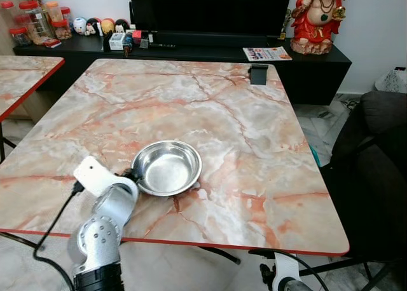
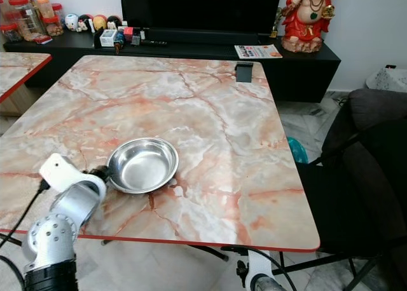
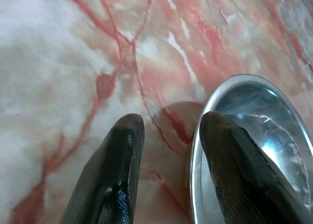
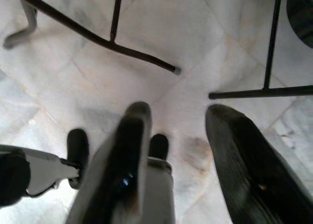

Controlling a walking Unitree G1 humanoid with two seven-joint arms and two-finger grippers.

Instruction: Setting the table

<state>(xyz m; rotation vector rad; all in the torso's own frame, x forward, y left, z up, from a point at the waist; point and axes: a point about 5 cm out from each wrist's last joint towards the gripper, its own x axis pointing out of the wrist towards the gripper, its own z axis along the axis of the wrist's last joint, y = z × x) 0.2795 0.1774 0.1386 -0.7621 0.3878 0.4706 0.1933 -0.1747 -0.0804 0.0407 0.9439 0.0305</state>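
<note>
A shallow round stainless-steel bowl [image 1: 166, 168] sits on the pink-and-white marble-patterned table with a red edge [image 1: 254, 151], toward the near side and a little left of the middle. The robot's left gripper [image 3: 168, 136] is down at the bowl's left rim, its silver arm bent up from below the table edge. In the left wrist view the two black fingers [image 3: 124, 150] stand apart with a gap between them; one lies over the bowl's rim, the other rests over bare tabletop just outside it, so the rim sits between them and is not clamped.

The right gripper [image 4: 178, 131] hangs low beside the table, pointing at the pale tiled floor [image 4: 161, 53] and the black metal table legs [image 4: 117, 43]; its fingers are spread apart and hold nothing.

At the table's far edge stands a small dark phone stand [image 1: 258, 74]. Beyond it a long black cabinet [image 1: 318, 62] carries a large black television [image 1: 210, 11], a red and gold figurine [image 1: 318, 18], a magazine [image 1: 267, 53] and some red-lidded jars [image 1: 38, 14]. A dark sofa [image 1: 375, 164] is on the right.
</note>
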